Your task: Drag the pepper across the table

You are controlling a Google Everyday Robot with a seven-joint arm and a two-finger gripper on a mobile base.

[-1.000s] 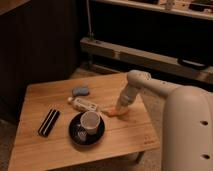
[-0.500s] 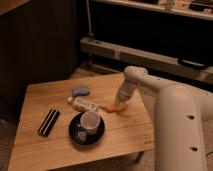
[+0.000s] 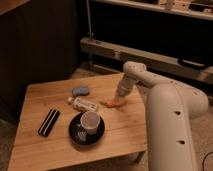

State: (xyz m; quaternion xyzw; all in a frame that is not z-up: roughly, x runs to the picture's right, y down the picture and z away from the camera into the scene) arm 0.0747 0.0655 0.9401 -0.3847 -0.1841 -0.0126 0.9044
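no brand, label or writing is legible on any item.

the worktop [image 3: 50, 150] is a low square surface with a light-brown plank top. the tool [image 3: 119, 98] is positioned over the right half of it, closer to the far edge than the near edge. the right edge lies beyond the tool, partly hidden behind the white arm body [image 3: 172, 125]. bare planks extend from the tool toward the near right corner. more bare wood lies along the near edge and at the far left corner.

the tool points down at the end of the white arm. its tip is at the pepper [image 3: 112, 103], which lies flat on the planks just to the near-left of the tool, apparently touching it. whether the fingers are spread or pressed together cannot be told.

left of the tool, just beyond the pepper, lies a whitish tube-shaped packet [image 3: 83, 104]. farther left and toward the far edge lies a blue-grey object [image 3: 80, 91]. near-left of the tool, a cup [image 3: 90, 121] stands on a dark saucer [image 3: 75, 136]. well apart to the left, a dark flat bar [image 3: 49, 122] lies close to the left edge.
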